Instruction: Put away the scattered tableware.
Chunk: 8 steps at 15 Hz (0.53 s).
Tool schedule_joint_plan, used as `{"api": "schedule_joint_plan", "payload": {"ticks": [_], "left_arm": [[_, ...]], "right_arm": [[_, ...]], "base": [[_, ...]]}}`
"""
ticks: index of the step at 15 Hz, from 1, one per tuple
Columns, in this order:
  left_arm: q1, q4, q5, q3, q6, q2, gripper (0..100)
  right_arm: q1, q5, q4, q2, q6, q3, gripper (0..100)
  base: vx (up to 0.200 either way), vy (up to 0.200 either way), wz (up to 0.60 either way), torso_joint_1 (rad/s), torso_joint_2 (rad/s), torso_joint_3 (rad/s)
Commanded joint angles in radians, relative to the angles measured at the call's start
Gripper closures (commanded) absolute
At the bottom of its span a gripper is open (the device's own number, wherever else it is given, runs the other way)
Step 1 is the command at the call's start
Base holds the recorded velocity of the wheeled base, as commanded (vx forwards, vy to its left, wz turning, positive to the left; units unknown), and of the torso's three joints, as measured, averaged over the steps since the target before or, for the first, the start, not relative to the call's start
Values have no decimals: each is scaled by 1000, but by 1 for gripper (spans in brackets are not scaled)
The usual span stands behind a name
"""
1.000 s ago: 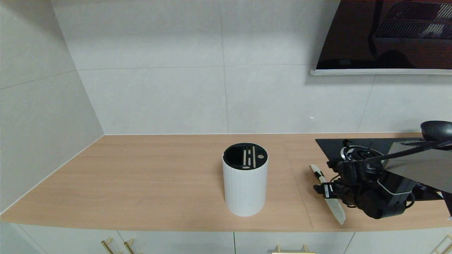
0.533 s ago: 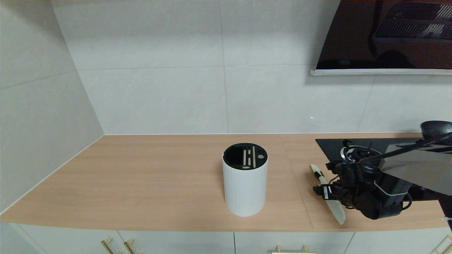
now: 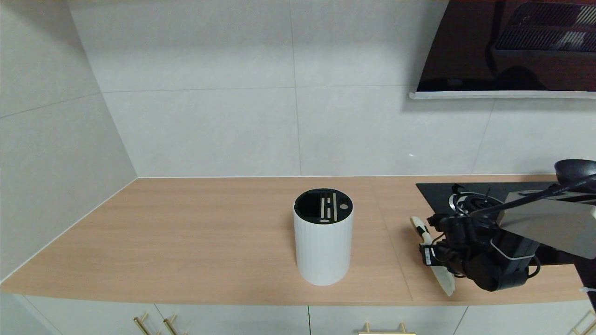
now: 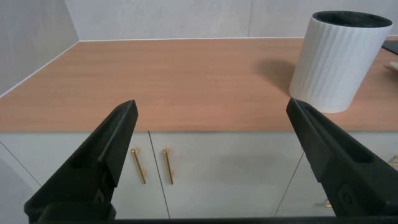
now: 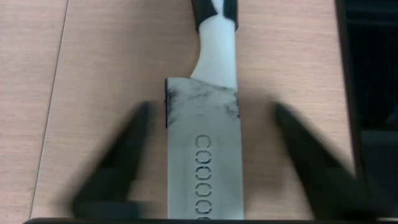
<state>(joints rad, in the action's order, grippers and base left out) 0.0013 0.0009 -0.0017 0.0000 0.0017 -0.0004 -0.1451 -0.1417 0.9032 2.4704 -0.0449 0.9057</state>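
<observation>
A knife (image 3: 443, 278) with a pale blade and a black-and-white handle lies on the wooden counter (image 3: 209, 232), right of the white ribbed cutlery holder (image 3: 323, 242). My right gripper (image 3: 427, 253) is down over the knife, near where blade meets handle. In the right wrist view the blade (image 5: 202, 155) runs between the two fingers (image 5: 118, 168) with a gap on each side, and my right gripper (image 5: 211, 180) is closing, about half open. My left gripper (image 4: 211, 143) is open and holds nothing, in front of the counter's edge, with the holder (image 4: 342, 59) beyond it.
A black cooktop (image 3: 435, 193) with a burner (image 3: 470, 201) lies just behind the right gripper, and a dark pan (image 3: 575, 170) sits at the far right. A range hood (image 3: 507, 46) hangs above. Cabinet fronts with gold handles (image 4: 152, 165) run below the counter.
My right arm has sunk slightly and drawn a little closer over the knife. The knife, the holder and the left gripper stay where they were.
</observation>
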Motion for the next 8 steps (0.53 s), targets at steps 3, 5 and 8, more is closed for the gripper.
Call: {"api": "schedule_joint_plan", "payload": {"ticks": [3,5,8], "left_arm": [[0,1,0,0,0,0,0],[0,-1,0,0,0,0,0],[0,1,0,0,0,0,0]], "right_arm": [[-11,1,0,4,0,-1,100],[-11,1,0,1,-1,1,100],[-10,-1,2,-34,-23,-8,100]], "base": [[0,0,0,0,0,0],[0,0,0,0,0,0],[0,0,0,0,0,0]]}}
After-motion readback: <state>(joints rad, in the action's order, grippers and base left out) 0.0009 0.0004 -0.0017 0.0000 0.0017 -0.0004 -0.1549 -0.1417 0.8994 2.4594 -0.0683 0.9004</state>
